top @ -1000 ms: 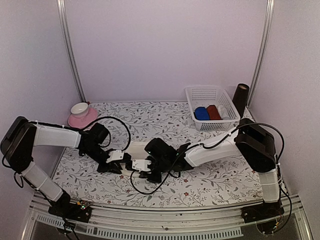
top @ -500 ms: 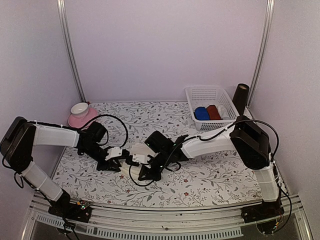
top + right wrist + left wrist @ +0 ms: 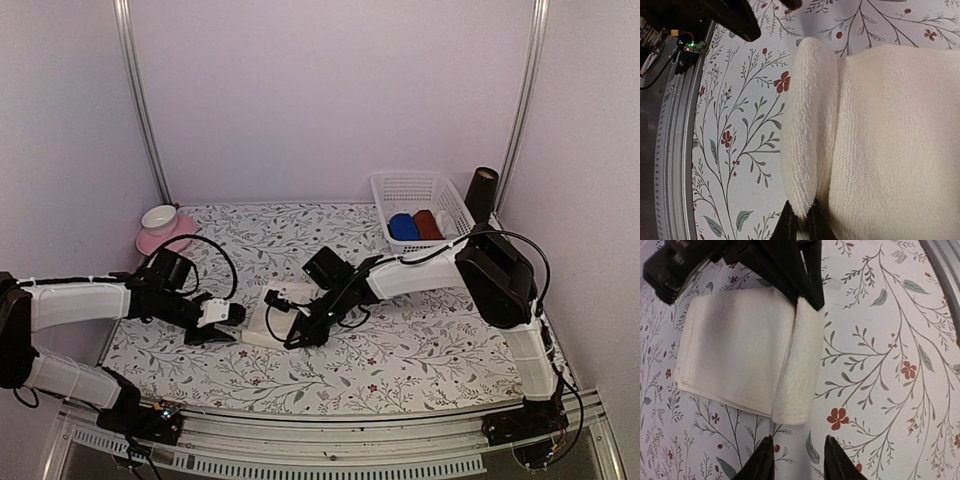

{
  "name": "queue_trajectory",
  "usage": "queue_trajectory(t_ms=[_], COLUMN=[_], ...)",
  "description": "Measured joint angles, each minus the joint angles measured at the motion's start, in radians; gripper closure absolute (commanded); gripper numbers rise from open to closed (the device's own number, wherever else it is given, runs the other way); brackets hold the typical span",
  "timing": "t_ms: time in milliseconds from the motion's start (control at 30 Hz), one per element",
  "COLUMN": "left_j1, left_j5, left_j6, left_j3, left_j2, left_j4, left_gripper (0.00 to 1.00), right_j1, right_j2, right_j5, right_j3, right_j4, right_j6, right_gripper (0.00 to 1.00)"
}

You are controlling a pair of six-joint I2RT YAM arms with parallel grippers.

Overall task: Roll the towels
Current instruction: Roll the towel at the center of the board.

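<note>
Rolling of cream towel [image 3: 740,350] begun, with right gripper [image 3: 801,216] clamped on its rolled edge and left gripper [image 3: 795,460] parted just beside it; next, wind onward evenly.

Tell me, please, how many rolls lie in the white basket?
3: a blue roll at the left, a dark red roll beside it, a pale roll at the right; the basket may hide more.

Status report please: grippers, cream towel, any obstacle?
Left gripper open, clear of cream towel. Right gripper shut on its rolled edge. Mostly flat. Nothing blocking.
</note>
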Motion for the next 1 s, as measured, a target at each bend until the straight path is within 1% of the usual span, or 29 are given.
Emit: queue_trajectory(t_ms=[133,300,400,533,800,1000], left_j1=[-0.027,-0.110,-0.148,-0.179,-0.200,-0.212], left_j5=[-0.003,-0.057,-0.093,-0.133,-0.193,-0.224], left_j6=[0.038,0.080,0.098,0.110,0.115,0.117], left_j3=[-0.096,-0.192,-0.220,-0.221,-0.221,-0.220], left_j2=[-0.109,-0.157,-0.139,-0.095,-0.023,0.025], left_j4=[0.080,0.196,0.249,0.306,0.436,0.473], left_gripper=[0.65,0.65,0.65,0.63,0.63,0.64], right_j1=[-0.041,-0.068,-0.073,-0.076,-0.082,-0.084], right_j2=[0.023,0.057,0.069,0.079,0.088,0.093], right_j5=[-0.065,-0.127,-0.149,-0.168,-0.185,-0.196], right_j3=[0.020,0.059,0.077,0.088,0.098,0.103], right_j4=[-0.013,-0.041,-0.059,-0.070,-0.079,-0.082], right_j6=[0.051,0.087,0.097,0.099,0.098,0.096], right_gripper=[0.97,0.96,0.96,0.96,0.96,0.96])
